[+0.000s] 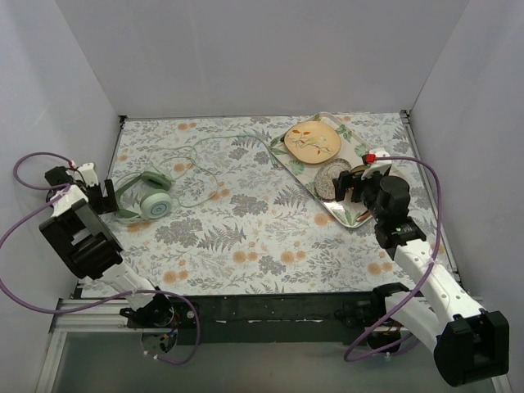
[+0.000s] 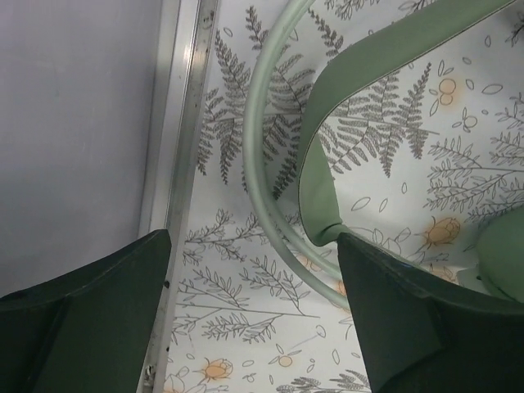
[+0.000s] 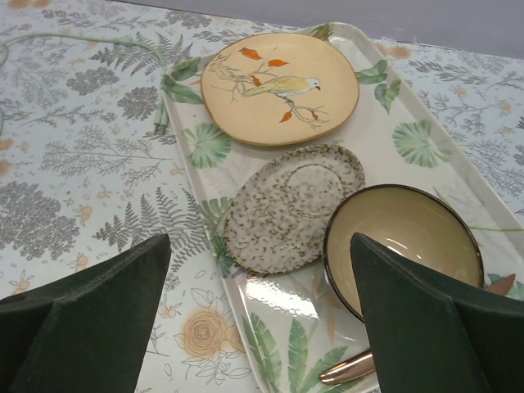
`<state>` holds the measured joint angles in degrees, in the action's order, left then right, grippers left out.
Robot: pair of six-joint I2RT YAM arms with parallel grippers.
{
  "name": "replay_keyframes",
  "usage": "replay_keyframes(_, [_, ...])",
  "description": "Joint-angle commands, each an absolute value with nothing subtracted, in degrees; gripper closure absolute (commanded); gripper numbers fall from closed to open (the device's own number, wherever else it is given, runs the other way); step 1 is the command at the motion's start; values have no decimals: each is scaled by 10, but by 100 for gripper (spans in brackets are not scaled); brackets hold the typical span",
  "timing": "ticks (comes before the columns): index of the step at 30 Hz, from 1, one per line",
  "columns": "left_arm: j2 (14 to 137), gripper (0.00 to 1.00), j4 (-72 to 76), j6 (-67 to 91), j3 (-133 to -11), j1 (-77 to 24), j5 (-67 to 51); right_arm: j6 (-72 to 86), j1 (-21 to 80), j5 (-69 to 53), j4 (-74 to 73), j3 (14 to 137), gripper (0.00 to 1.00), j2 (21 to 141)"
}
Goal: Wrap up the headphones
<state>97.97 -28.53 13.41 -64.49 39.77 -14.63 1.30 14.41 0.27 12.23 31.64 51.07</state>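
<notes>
Mint-green over-ear headphones (image 1: 150, 196) with round cups and a broad flat headband (image 2: 260, 123) lie near the bench's left edge, about halfway back, on the fern-and-flower printed table cover (image 1: 246, 237). The left gripper (image 1: 105, 196) sits low just left of them, on an arm folded up along the left edge. Its dark fingers (image 2: 90, 319) are spread wide, with the headband's curve running between and ahead of them. Whether the right-hand finger touches the band I cannot tell; nothing is clamped.

A thin green cable (image 1: 214, 139) loops from the headphones toward the far edge and ends beside a long white leaf-printed tray (image 3: 417, 139). That tray lies slantwise toward the far right corner and carries a round yellow bird-painted plate (image 3: 278, 86), a speckled oval dish (image 3: 295, 205) and a dark-rimmed tan bowl (image 3: 401, 246). The right gripper (image 1: 350, 184) hangs over the tray's near end, fingers parted and empty, its arm reaching in from the near right corner.
</notes>
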Motion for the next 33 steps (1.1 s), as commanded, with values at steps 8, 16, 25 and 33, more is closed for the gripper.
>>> replay_keyframes(8, [998,23,-294,150,-685,386,-214,-22,217,60,101,362,2,547])
replay_keyframes(16, [968,23,-300,162,-712,357,-203,-36,242,68,96,370,2,583])
replay_keyframes(25, [1039,24,-270,181,-735,334,-137,-48,270,81,92,378,2,608])
replay_keyframes(33, [1084,33,-264,173,-732,330,-110,-59,297,95,72,398,2,625])
